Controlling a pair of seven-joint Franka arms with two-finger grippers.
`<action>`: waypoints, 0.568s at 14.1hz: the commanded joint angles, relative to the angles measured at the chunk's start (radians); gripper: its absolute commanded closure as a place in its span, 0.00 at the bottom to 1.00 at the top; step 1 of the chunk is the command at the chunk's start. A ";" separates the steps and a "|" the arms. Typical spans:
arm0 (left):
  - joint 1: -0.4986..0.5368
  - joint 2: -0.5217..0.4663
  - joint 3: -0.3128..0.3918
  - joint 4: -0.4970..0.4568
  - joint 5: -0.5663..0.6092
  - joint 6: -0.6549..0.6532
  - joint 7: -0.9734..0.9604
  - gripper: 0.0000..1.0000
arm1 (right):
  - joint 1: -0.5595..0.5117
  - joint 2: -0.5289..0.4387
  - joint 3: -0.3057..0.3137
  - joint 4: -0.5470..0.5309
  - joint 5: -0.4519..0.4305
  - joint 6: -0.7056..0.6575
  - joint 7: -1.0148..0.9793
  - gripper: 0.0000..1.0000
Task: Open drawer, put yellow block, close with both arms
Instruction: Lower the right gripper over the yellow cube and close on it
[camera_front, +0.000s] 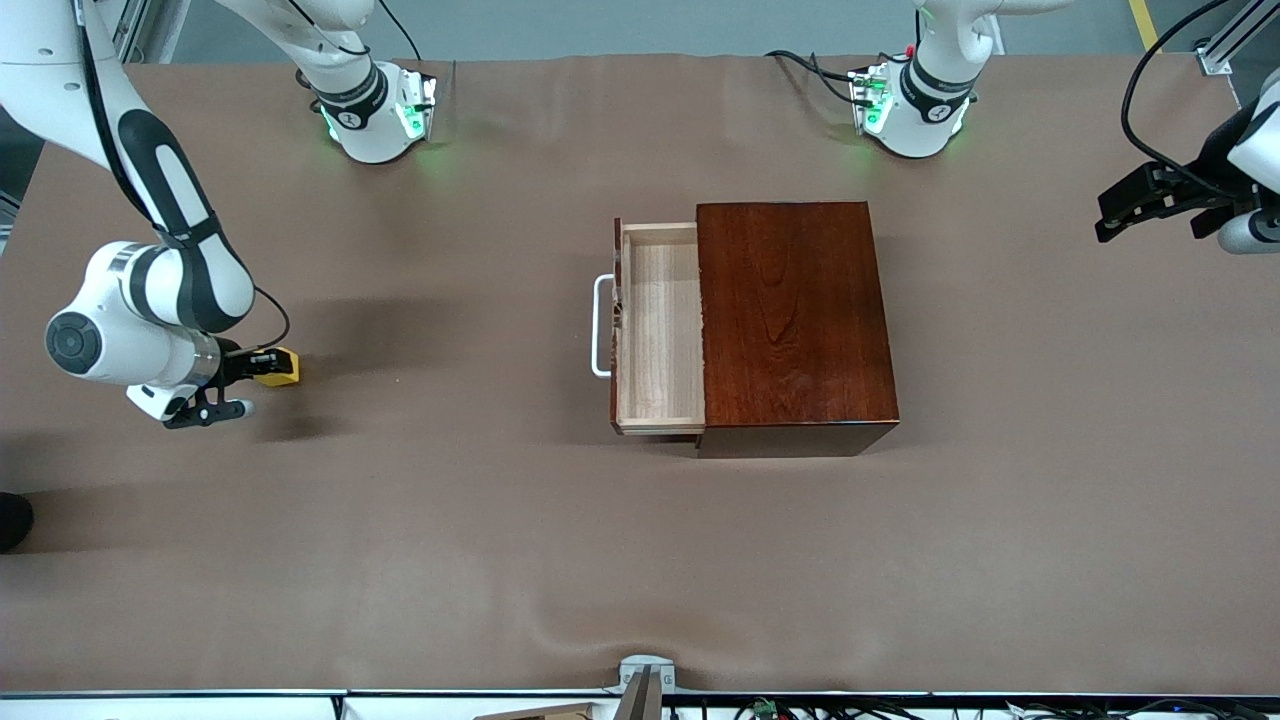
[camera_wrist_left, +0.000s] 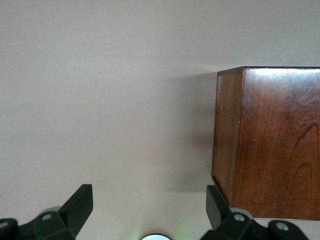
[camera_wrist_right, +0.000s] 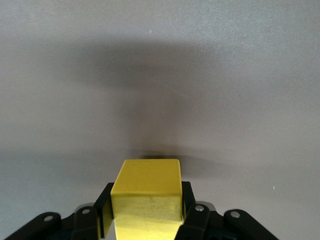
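A brown cloth covers the table (camera_front: 640, 560). Toward the right arm's end, the right gripper (camera_front: 262, 366) is clamped on the one yellow block (camera_front: 279, 367), low over the cloth. Mid-table sits one mahogany box (camera_front: 795, 320), its single drawer (camera_front: 658, 330) pulled out. The left gripper (camera_front: 1135, 205) waits over the left arm's end, fingers (camera_wrist_left: 80, 205) spread.

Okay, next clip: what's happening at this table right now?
The right gripper is shut on the yellow block, at the right arm's end of the table, well away from the wooden box. The drawer is already pulled open and has nothing in it, its white handle facing the right arm's end. The left gripper is open and waits at the left arm's end, so the block has yet to go in.
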 joint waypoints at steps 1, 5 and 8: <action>0.018 -0.023 -0.015 -0.028 -0.006 0.009 0.013 0.00 | -0.007 -0.021 0.011 0.040 0.002 -0.072 0.019 1.00; 0.018 -0.021 -0.015 -0.027 -0.008 0.011 0.013 0.00 | 0.016 -0.070 0.019 0.117 0.023 -0.205 0.126 1.00; 0.020 -0.021 -0.014 -0.025 -0.008 0.011 0.014 0.00 | 0.041 -0.076 0.020 0.214 0.066 -0.345 0.195 1.00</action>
